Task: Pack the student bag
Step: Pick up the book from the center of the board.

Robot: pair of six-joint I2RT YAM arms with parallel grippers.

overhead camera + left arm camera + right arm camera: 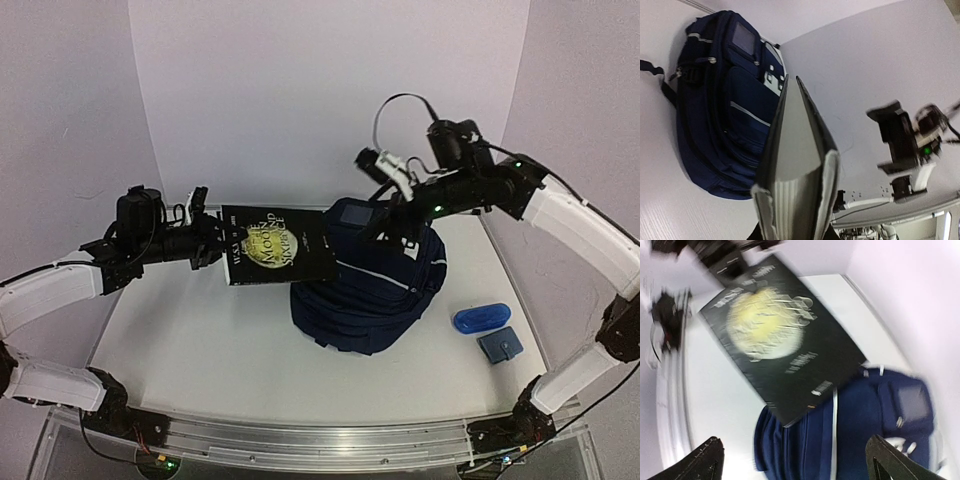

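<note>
The student bag [372, 295] is a navy backpack with white stripes, slumped at the middle of the table [200, 340]. My left gripper [216, 246] is shut on the left edge of a black book [275, 245] with a yellow moon on its cover, held upright in the air just left of the bag's top. The left wrist view shows the book [797, 160] edge-on, its pages clamped at my left gripper [795, 234], with the bag [715, 115] beyond. My right gripper [388, 215] hovers open over the bag's top. Its fingers [705, 460] stand wide apart over the bag [855, 435], right of the book [780, 340], holding nothing.
A blue oval case [480, 318] and a small blue pouch [499, 345] lie on the table right of the bag. White walls close in the back and sides. The right arm's wrist [900, 145] shows in the left wrist view, past the book.
</note>
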